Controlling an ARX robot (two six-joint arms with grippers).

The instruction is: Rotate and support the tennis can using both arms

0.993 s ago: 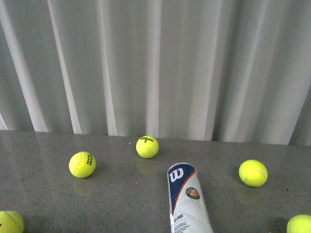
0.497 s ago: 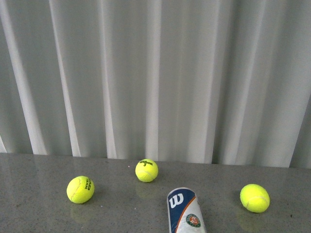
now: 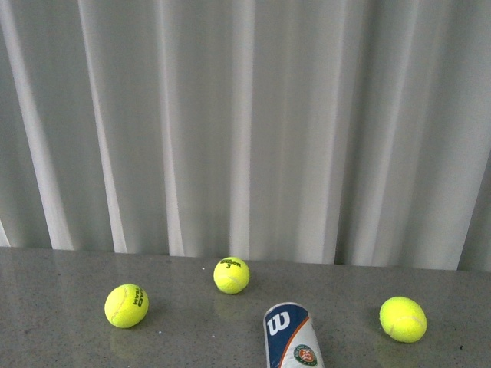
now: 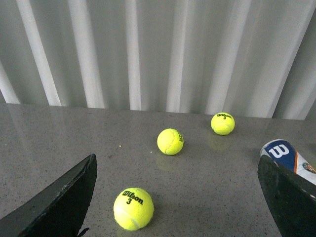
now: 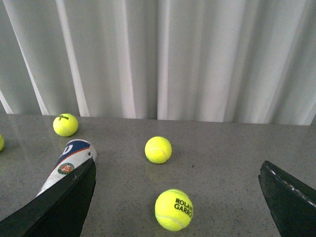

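Observation:
The tennis can (image 3: 291,340) lies on its side on the grey table, its navy end with the white W pointing toward the curtain; only that far end shows in the front view. Neither arm appears in the front view. In the left wrist view the can (image 4: 289,155) lies partly behind one finger of my open left gripper (image 4: 177,197), whose jaws stand wide apart and hold nothing. In the right wrist view the can (image 5: 69,160) lies just beyond one finger of my open right gripper (image 5: 177,197), also empty.
Yellow tennis balls lie scattered on the grey table (image 3: 61,284): three in the front view (image 3: 126,306) (image 3: 231,275) (image 3: 403,319). A Wilson ball (image 4: 133,209) lies between the left fingers, a Roland Garros ball (image 5: 174,210) between the right. A white pleated curtain (image 3: 245,115) closes the back.
The front view has tilted upward: balls and can sit lower in the frame, and the near balls at the bottom corners have dropped out of view.

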